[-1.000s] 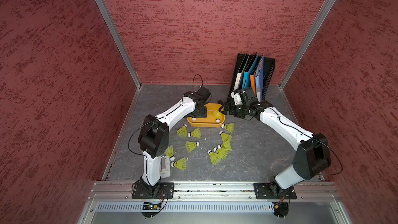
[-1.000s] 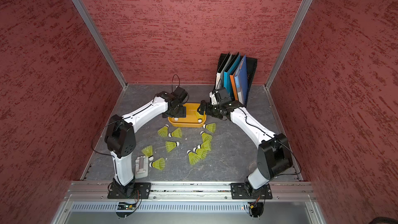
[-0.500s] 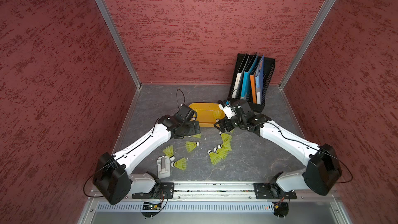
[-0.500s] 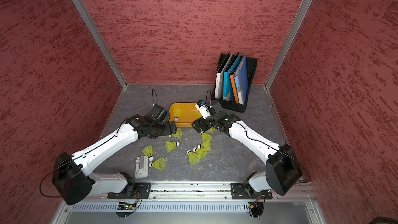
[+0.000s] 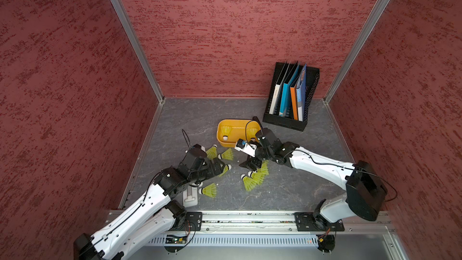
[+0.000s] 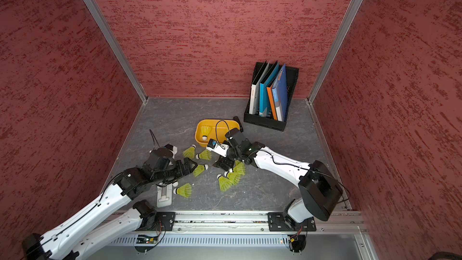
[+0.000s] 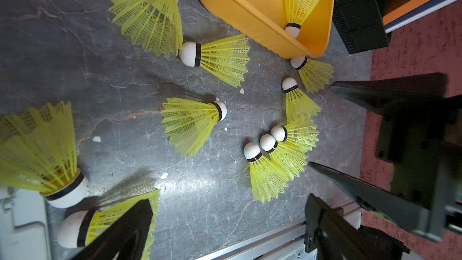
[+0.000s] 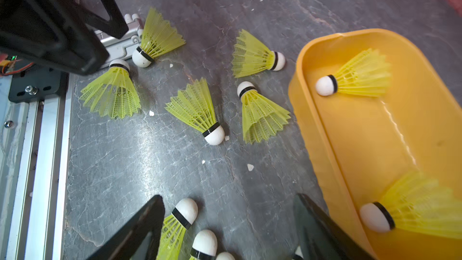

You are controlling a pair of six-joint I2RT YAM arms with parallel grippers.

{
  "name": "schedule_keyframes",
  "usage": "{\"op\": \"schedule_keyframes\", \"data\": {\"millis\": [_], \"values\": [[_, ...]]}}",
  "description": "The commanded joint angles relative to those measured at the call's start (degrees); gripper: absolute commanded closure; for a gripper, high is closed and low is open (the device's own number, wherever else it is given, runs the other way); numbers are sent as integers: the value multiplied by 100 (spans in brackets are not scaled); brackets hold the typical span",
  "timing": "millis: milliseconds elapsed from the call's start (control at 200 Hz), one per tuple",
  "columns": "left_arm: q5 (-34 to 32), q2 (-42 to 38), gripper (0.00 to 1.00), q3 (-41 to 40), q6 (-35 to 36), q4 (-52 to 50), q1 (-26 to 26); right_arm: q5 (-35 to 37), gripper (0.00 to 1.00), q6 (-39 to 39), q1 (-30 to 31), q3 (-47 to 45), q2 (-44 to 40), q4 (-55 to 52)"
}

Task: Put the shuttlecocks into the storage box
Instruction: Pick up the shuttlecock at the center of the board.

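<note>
Mid-pick: two shuttlecocks [image 8: 355, 76] sat in the storage box [image 8: 315, 141]. The left gripper [image 7: 228, 200] hung open and empty. The right gripper [image 8: 228, 197] was open above the loose ones; I reckoned it needed lowering next.

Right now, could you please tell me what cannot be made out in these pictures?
- Storage box, a top view: the right arm hides its second shuttlecock.
- Clustered shuttlecocks, right wrist view: skirts cut off by the picture edge; uncountable there.
- Folder labels, both top views: too small to read.
- Pale block by the rail, top view: partly under the left arm; unidentifiable.
</note>
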Motion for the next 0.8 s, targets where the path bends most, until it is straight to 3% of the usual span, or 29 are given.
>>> {"op": "schedule_keyframes", "data": {"millis": [0,411,611,792], "values": [[-29,-381,0,-80,-361,-402,-30,-266,22,-515,175,-5,270,223],[477,-1509,0,-347,-112,-817,19,-7,34,-715,566,424,1234,465],[370,-2410,0,-717,-550,-956,25,203,35,-740,648,557,1531,583],[190,-2717,0,-758,-716,-1166,23,247,40,-720,676,733,1757,535]]}}
